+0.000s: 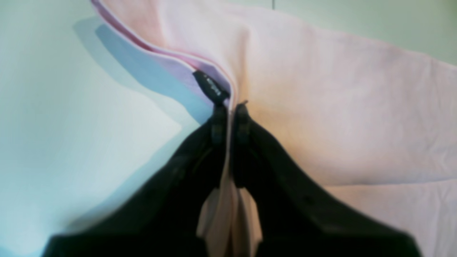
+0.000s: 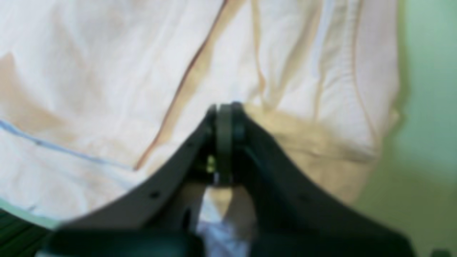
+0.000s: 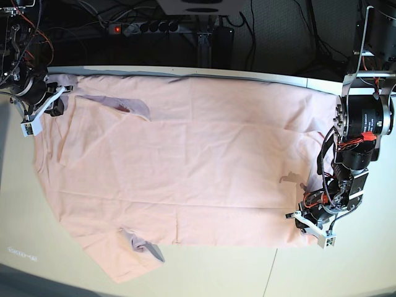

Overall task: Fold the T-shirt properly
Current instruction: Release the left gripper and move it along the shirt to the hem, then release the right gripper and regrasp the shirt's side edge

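Cloth covers most of the tabletop point(image 3: 25, 235): the T-shirt point(image 3: 185, 167) lies spread nearly flat, reaching from the far edge almost to the near one, with one sleeve sticking out at the near left and a small turned-over flap at the far left.

At the near right corner of the shirt, the left claw point(image 1: 230, 107) is pinched together on a bunched edge of the pink fabric, which runs down between its two sides; a small black tab point(image 1: 210, 87) sits on the hem just beyond the tips.

At the far left corner, the right claw point(image 2: 225, 109) is closed tight over wrinkled cloth. That view is too blurred to say for certain whether fabric is caught in it, though some pale cloth shows behind the tips.

Judging by this, the step in hand is arranging the far left part of the shirt with the right claw while the left claw holds the near right corner. The next move likely calls for opening the right claw and drawing it back from the far left corner, while the left claw keeps hold of its own.
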You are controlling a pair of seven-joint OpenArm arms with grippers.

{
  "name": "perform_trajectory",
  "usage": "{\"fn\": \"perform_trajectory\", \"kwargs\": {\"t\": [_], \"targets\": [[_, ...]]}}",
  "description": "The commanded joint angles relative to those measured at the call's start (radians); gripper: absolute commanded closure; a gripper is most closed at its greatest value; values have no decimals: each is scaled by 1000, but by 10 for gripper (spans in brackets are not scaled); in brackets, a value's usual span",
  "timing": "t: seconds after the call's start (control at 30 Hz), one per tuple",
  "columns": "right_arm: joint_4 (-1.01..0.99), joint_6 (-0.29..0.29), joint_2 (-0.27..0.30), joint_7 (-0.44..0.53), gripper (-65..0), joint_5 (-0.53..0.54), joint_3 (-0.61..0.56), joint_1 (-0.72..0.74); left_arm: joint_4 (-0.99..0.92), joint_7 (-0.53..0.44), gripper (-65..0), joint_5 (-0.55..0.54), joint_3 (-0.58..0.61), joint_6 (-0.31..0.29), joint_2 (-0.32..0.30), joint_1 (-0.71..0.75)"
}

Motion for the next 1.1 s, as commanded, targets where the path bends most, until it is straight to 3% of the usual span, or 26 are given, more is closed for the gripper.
{"fn": "perform_trajectory", "kwargs": {"t": [0.0,0.33,0.53,0.9,1.07], "targets": [[12,-6,22,14,0,11,10,23,11,-7,0,-2,-1,10,-9,-34],[11,-6,25,8,0,31,15,179,11,2,0,5,-1,10,-9,-34],[-44,-3,43,8,0,30,16,357,11,35,0,6,-1,10,-8,-33],[-750,-2,72,14,0,45,16,993,11,55,0,50,-1,10,-9,-24],[-1043,0,74,66,0,-2,16,1186,11,65,0,50,-1,10,-9,-23]]}}
